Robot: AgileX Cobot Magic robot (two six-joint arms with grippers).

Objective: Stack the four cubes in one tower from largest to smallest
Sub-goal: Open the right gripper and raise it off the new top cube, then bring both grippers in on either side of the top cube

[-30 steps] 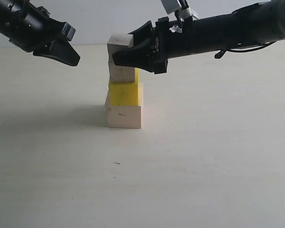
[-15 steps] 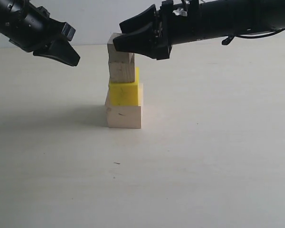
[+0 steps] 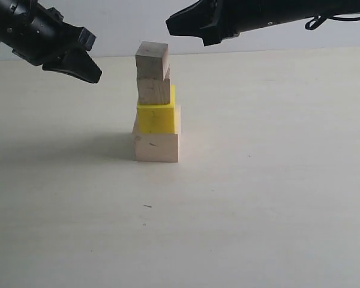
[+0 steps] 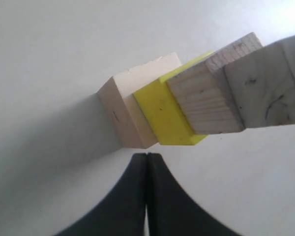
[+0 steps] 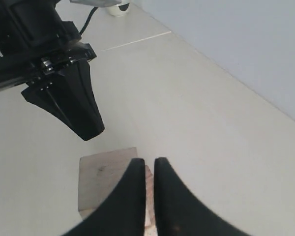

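1. I take this place for a robotics laboratory or test room, not a home or a shop.
2. The tabletop (image 3: 276,210) is pale, bare and wide, and behind it stands a plain light wall (image 3: 126,24).
3. Two black robot arms, the left arm (image 3: 24,27) and the right arm (image 3: 276,15), reach over it.
4. On it stands a tower (image 3: 157,114) of plain wooden and yellow cubes.
5. The right wrist view shows a black cable (image 5: 90,17) beside a small white object (image 5: 115,7) that I cannot identify.
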